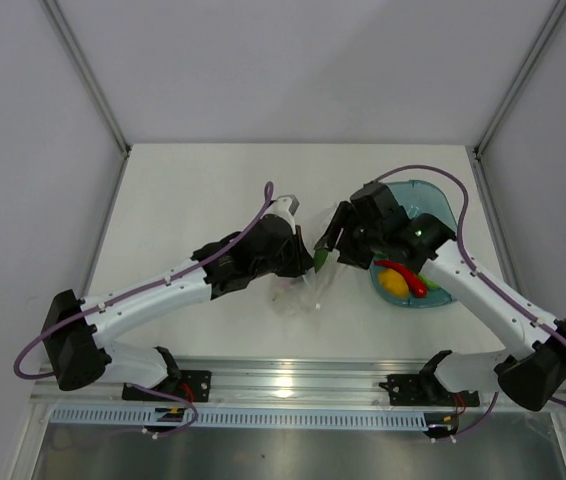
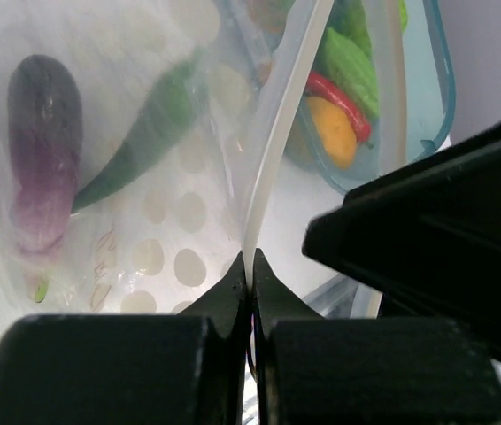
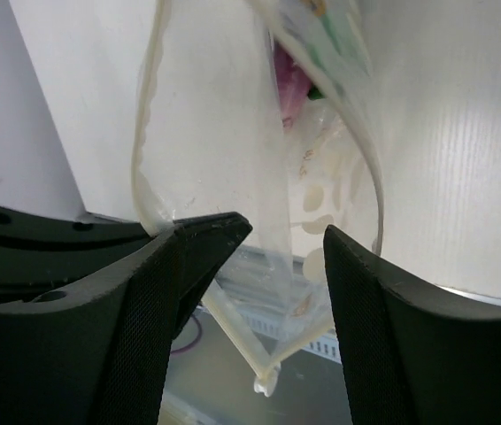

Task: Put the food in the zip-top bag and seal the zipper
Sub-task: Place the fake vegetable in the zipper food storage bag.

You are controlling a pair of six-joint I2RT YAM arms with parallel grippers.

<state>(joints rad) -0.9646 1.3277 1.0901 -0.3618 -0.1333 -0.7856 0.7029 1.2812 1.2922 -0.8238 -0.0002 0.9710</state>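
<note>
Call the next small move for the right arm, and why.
Probably back the right gripper away from the zip-top bag and over to the tray for the red chili. Its jaws stand open, gripping nothing; the left gripper pins the bag's rim; a purple piece and a green piece lie inside; chili and yellow fruit wait in the tray.

The white table [image 1: 203, 190] has a matte, even top. A tray [image 1: 448, 210] (teal-blue and translucent) lies directly on its right side. Near the middle, the crumpled lower end of the zip-top bag [image 1: 298, 295] appears to rest on the surface.
</note>
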